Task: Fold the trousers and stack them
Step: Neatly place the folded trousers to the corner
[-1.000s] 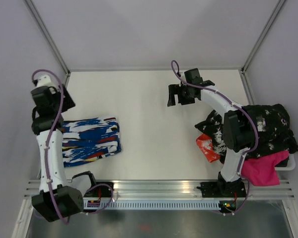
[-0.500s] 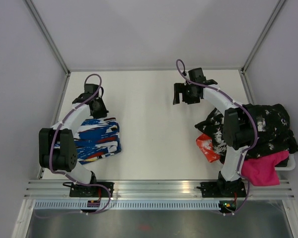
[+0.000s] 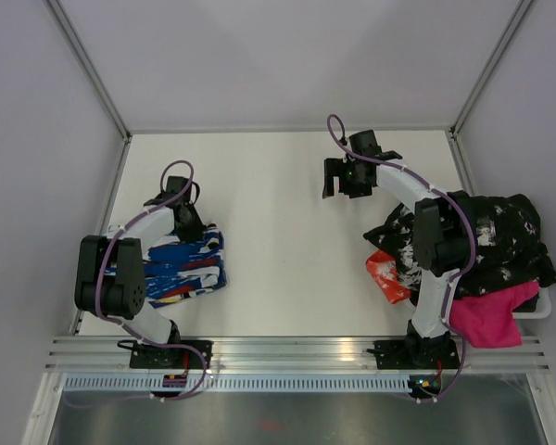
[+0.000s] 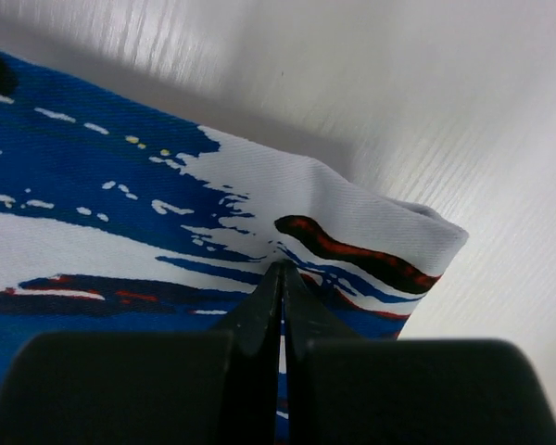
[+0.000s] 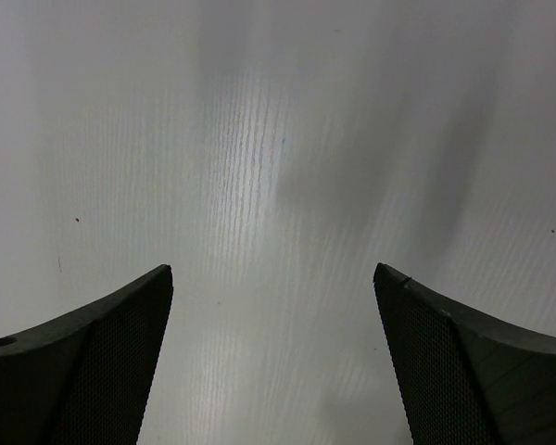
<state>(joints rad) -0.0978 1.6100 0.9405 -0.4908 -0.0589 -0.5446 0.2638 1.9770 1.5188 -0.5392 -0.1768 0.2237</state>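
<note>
The trousers (image 3: pixel 171 264) are lying folded at the left of the table (image 3: pixel 287 241). The left gripper (image 4: pixel 283 269) is squeezing shut, tips on their far corner. The right gripper (image 3: pixel 338 176) is hanging wide open. Stacking probably comes next.

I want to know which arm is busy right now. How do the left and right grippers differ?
The left gripper is shut, its fingers pressed together, while the right gripper stands wide open. The left gripper's tips rest on the folded trousers near a corner, while the right gripper hangs over bare table with no cloth beneath it. Both have black fingers.
</note>
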